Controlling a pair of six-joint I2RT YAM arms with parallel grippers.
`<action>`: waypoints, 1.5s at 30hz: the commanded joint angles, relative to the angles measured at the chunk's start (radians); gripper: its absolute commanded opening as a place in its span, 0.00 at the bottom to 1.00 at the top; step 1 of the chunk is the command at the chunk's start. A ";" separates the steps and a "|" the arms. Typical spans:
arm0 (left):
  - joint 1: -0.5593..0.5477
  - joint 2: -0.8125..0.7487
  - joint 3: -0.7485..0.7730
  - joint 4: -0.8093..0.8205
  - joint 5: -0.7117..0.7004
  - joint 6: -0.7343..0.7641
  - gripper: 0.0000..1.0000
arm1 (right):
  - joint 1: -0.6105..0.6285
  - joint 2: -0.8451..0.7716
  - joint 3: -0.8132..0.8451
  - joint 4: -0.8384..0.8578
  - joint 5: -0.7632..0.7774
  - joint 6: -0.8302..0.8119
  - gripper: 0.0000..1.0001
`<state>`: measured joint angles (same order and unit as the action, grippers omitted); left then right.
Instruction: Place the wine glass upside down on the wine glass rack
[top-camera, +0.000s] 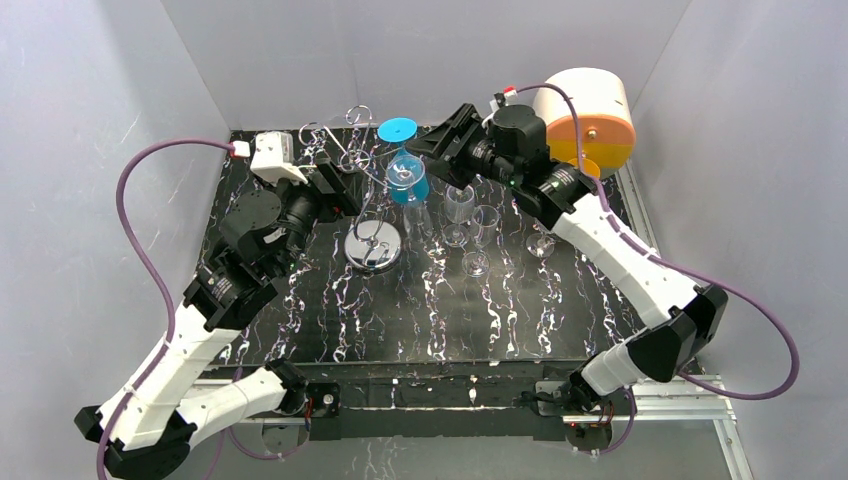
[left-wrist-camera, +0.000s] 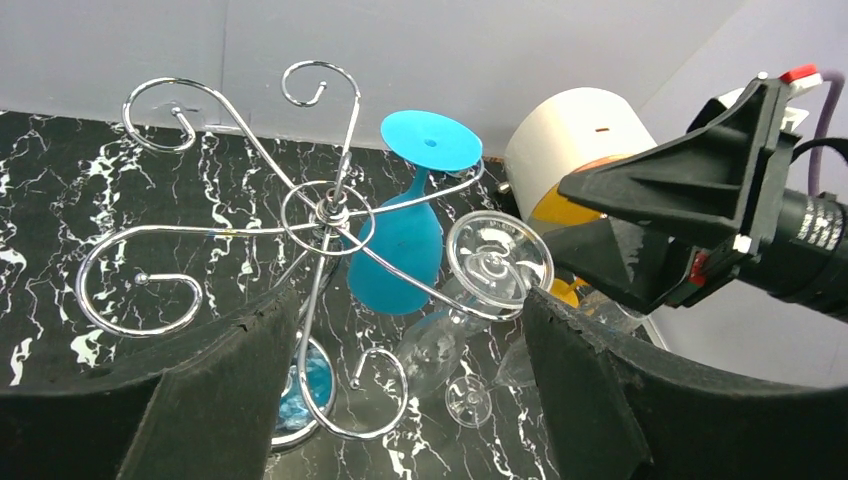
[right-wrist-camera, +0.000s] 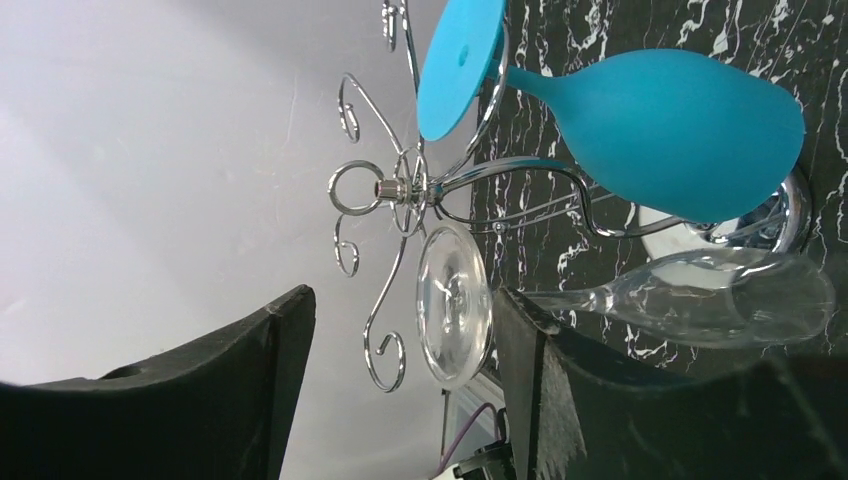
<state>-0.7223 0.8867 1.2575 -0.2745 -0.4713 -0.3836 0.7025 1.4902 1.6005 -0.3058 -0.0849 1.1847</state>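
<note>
The silver wire wine glass rack (top-camera: 362, 160) stands at the back of the table on its round chrome base (top-camera: 373, 245). A blue wine glass (top-camera: 408, 185) hangs upside down on it. A clear wine glass (left-wrist-camera: 498, 262) hangs upside down on the neighbouring arm, its foot resting on the wire. In the right wrist view the clear foot (right-wrist-camera: 455, 315) lies between the spread fingers of my right gripper (right-wrist-camera: 400, 300), close to one finger; the gripper is open. My left gripper (left-wrist-camera: 405, 300) is open and empty, just left of the rack (left-wrist-camera: 330, 212).
Several clear glasses (top-camera: 470, 215) stand on the black marbled table (top-camera: 420, 320) right of the rack. A white and orange cylinder (top-camera: 590, 115) sits at the back right corner. Grey walls enclose the table.
</note>
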 joint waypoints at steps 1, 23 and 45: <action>0.001 -0.030 0.041 -0.004 0.056 0.034 0.80 | 0.005 -0.081 -0.019 0.005 0.071 -0.040 0.74; 0.000 -0.153 -0.004 -0.138 0.286 0.019 0.81 | 0.002 -0.359 -0.191 -0.252 0.416 -0.228 0.74; 0.001 -0.304 -0.164 -0.489 0.056 -0.219 0.83 | 0.003 -0.265 -0.099 -0.789 0.506 -0.196 0.72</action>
<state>-0.7223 0.5827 1.1011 -0.6861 -0.3698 -0.5335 0.7025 1.2022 1.4651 -1.0012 0.4095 0.9623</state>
